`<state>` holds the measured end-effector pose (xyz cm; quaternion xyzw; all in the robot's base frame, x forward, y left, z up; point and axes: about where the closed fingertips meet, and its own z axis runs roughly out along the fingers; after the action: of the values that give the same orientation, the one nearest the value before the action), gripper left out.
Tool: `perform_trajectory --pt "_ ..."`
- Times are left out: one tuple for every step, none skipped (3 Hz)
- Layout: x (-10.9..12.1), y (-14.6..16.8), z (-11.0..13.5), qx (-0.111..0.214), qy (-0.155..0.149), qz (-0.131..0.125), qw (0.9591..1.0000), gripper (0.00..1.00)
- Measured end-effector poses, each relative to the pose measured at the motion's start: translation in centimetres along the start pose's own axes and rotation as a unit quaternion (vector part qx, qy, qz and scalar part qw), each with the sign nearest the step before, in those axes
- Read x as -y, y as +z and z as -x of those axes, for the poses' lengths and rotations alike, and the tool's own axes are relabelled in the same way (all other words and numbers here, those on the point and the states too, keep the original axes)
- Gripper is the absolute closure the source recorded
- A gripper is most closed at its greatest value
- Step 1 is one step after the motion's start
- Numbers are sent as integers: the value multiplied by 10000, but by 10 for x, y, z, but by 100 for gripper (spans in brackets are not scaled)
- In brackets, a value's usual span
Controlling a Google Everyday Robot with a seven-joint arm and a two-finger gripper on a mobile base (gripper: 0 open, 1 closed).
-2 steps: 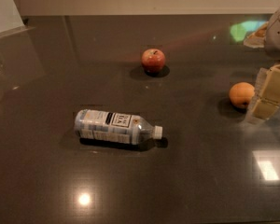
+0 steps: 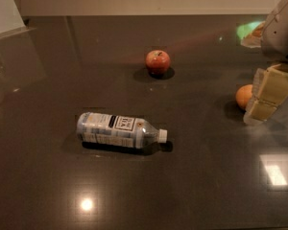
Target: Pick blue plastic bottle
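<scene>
Status: blue plastic bottle (image 2: 120, 130) lies on its side on the worktop (image 2: 201, 186), left of centre. White cap points to the right of the view, label up. Nothing touches it. Same spot and orientation as 0.7 s ago, so no contact yet.

What changed: only the gripper (image 2: 266, 99). It sits at the right edge of the view, above the worktop, and has crept slightly left since the earlier frame. It now hides a bit more of the orange (image 2: 242, 96); can't say if they touch. Apple (image 2: 158, 62) is further back near centre, unmoved. Both fruits are well apart from the bottle.

Gripper opening: fully open. Both tan padded fingers are partly in view, the rest is cut off by the frame edge. It has no hold of the bottle, that much is clear.

Read: early approach, pick not started. The shift is small but toward the bottle's side, so I'd judge the arm is beginning its reach. It is well apart from the target. Next needs a long traverse left plus a descent, closing across the bottle's short width, on the body rather than the cap.

Risks: clipping the orange on the way out, and the bottle rolling on the glossy worktop if 1 side lands first.
</scene>
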<state>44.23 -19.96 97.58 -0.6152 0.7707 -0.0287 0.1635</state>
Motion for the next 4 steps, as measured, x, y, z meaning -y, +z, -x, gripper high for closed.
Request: perform_trajectory --pt "-4 11 35 237 -247 81 9994 0" --pt "-12 26 81 488 -511 203 9973 0" --pt "-27 46 125 688 -696 390 9944 0" --pt "-41 72 161 786 -771 619 9920 0"
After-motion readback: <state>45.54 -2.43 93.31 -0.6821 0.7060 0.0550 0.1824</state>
